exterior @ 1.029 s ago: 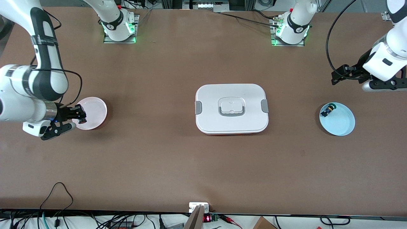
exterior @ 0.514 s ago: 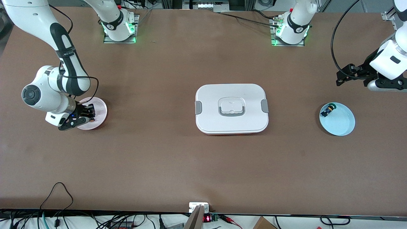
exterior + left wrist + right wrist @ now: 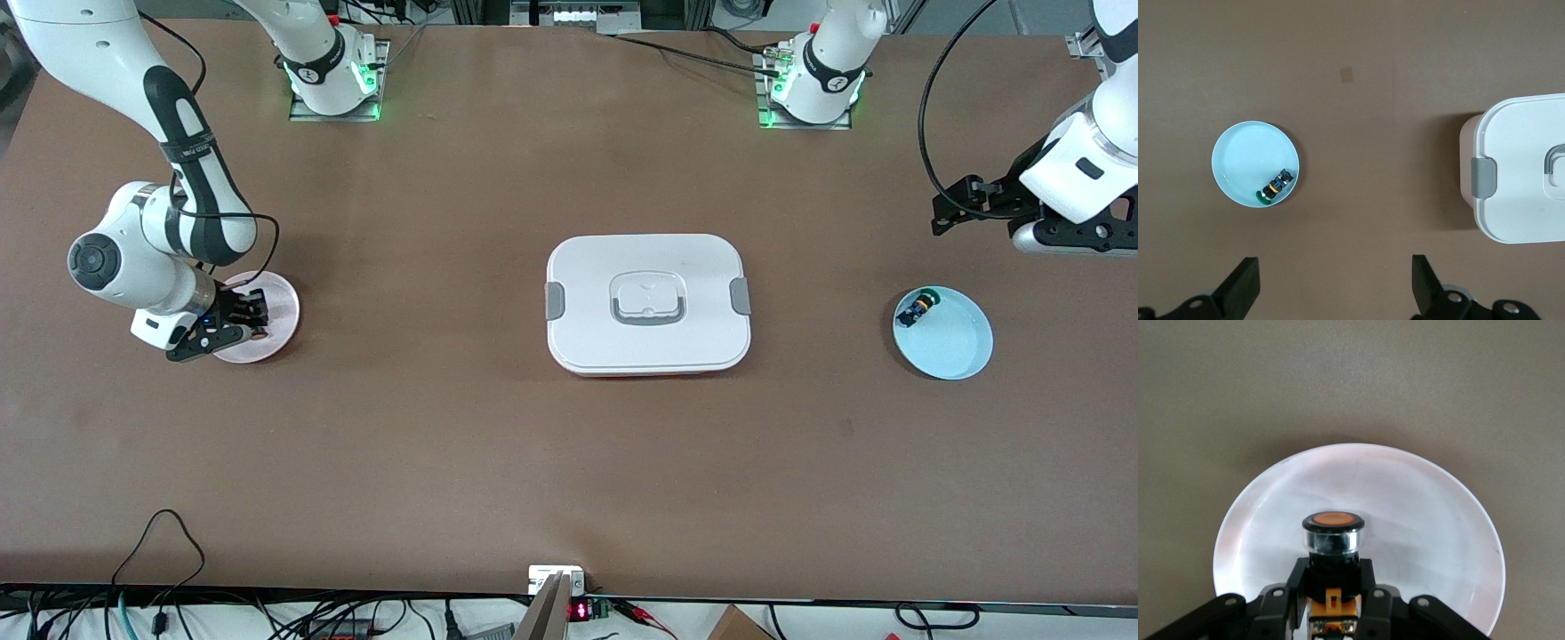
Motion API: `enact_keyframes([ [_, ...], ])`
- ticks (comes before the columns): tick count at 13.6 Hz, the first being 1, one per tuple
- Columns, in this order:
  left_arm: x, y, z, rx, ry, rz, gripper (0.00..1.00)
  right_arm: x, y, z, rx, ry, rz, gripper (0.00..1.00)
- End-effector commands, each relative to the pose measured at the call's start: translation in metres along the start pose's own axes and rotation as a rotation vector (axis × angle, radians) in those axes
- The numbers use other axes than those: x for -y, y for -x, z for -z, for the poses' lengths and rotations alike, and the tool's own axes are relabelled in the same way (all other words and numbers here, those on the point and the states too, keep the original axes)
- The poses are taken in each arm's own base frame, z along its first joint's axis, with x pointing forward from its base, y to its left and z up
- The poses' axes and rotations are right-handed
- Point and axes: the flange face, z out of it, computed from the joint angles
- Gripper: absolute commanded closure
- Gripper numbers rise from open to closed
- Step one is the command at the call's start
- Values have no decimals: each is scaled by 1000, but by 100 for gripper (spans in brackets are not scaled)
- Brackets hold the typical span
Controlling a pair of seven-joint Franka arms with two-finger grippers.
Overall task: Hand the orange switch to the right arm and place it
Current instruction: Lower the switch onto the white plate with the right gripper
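The orange switch [image 3: 1333,533], black-bodied with a round orange cap, is held between the fingers of my right gripper [image 3: 1333,587]. In the front view the right gripper [image 3: 252,322] is low over the pink plate [image 3: 277,300] at the right arm's end of the table. The plate [image 3: 1425,507] fills the right wrist view under the switch. I cannot tell whether the switch touches it. My left gripper [image 3: 949,206] is open and empty, up in the air at the left arm's end. Its fingers [image 3: 1245,283] show wide apart in the left wrist view.
A light blue plate [image 3: 958,348] at the left arm's end holds a small green-capped switch [image 3: 917,308]; both also show in the left wrist view, the plate [image 3: 1241,157] and the switch [image 3: 1276,188]. A white lidded container [image 3: 648,267] sits mid-table.
My right arm has swung round and lowered the orange switch closer over the pink plate. My left gripper has not moved and stays open.
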Motion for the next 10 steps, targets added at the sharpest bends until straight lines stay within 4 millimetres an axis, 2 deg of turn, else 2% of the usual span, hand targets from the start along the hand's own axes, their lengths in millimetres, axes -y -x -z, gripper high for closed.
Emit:
enact_keyframes([
  [1,1,-1,5,8,-17,-20,0,-2,3,-2,-8,6,-8,61],
  [2,1,-1,4,12,-17,-20,0,-2,3,-1,-9,6,-6,56],
  [3,1,0,4,12,-18,-22,0,-2,2,-1,-9,6,-3,38],
  [4,0,0,4,12,-18,-23,0,-4,3,0,-10,7,7,0],
  [6,-1,0,4,14,-18,-23,0,-8,1,9,-20,10,3,0],
  [7,-1,0,4,14,-18,-23,0,-6,-4,20,-37,18,15,0],
  [8,-1,0,4,14,-18,-23,0,-4,-8,34,-38,16,45,0],
  [10,-1,0,4,14,-19,-22,0,-1,-23,76,-18,-4,129,0],
])
